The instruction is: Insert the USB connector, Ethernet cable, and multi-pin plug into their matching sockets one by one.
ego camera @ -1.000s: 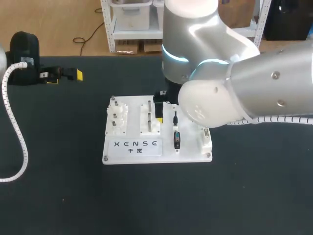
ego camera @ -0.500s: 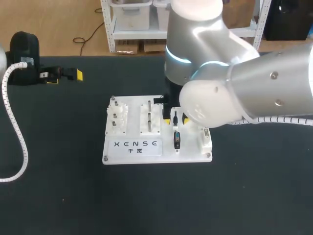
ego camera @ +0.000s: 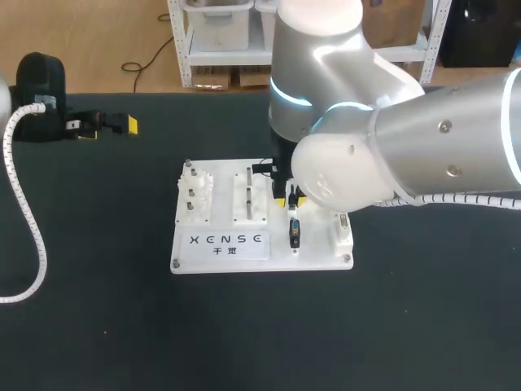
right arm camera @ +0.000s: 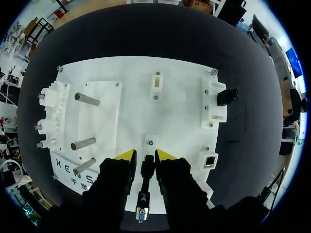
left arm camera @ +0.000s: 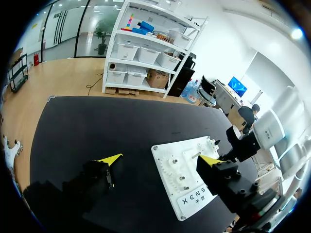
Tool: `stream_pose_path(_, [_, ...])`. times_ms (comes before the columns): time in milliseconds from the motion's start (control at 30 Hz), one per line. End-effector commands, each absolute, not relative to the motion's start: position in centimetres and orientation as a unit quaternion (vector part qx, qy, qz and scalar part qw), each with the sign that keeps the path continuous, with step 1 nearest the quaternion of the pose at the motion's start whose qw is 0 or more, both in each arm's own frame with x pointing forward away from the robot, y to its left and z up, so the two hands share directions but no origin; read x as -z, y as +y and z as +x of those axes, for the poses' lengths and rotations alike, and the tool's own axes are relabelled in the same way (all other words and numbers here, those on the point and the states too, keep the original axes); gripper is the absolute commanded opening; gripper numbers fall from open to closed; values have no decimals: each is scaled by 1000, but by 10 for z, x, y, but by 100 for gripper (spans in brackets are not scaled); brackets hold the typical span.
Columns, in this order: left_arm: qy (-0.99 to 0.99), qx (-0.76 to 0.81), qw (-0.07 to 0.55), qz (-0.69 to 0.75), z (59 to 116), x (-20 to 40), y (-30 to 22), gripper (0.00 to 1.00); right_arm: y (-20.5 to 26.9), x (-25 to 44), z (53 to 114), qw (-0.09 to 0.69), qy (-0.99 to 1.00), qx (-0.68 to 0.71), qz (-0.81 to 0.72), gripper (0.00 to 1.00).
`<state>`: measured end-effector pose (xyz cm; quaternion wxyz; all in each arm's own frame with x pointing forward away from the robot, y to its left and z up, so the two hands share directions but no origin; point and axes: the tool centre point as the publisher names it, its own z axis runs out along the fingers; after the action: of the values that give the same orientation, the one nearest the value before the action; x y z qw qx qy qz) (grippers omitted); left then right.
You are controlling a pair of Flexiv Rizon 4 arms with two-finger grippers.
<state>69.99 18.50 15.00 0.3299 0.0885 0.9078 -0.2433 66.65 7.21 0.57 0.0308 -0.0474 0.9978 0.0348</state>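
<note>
Right arm comes in from the right and reaches past the middle; right gripper (ego camera: 290, 199) is down over the white board (ego camera: 220, 257), on its right half; the board lies flat mid-table on the black table (ego camera: 98, 326).

Right wrist view: gripper narrowed almost to closing; yellow tips flank a slim black connector (right arm camera: 146, 166); both fingers lie close to its body from two sides, but the grip is not yet made. The connector's cable runs back under the gripper to a metal-faced end (right arm camera: 141, 213); a small white holder (right arm camera: 150, 142) sits on the board just ahead of the tips.

Elsewhere on the board: Ethernet socket (right arm camera: 210, 160) at a corner, beside the gripper; black plug (right arm camera: 226, 97) sitting in a white bracket (right arm camera: 213, 104) at the board's edge; slotted white block (right arm camera: 156, 82) well ahead of the tips; three metal pegs (right arm camera: 86, 99) standing on the other half; toothed white block (right arm camera: 51, 111) at the opposite edge.

Left gripper (ego camera: 106, 128) is well apart from the board, over the table's far left; in its wrist view it is spread wide with nothing between the fingers, and the board lies ahead of it.
</note>
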Motion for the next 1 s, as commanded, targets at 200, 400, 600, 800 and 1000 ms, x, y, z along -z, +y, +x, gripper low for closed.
stream_pose_path(200, [908, 243, 330, 88, 700, -150, 185, 100, 69, -7, 666, 32, 998, -39, -43, 18])
stream_pose_path(400, [908, 243, 330, 88, 700, -150, 185, 100, 67, -7, 666, 31, 998, -44, -40, 6])
stream_pose_path(600, [908, 243, 330, 88, 700, -150, 185, 100, 66, -8, 666, 35, 998, -46, -40, 0])
stream_pose_path(800, [908, 243, 330, 88, 700, -150, 185, 100, 64, -12, 665, 42, 997, -46, -37, 0])
stream_pose_path(1000, [908, 243, 330, 88, 700, -150, 185, 100, 64, -14, 664, 49, 997, -45, -38, 0])
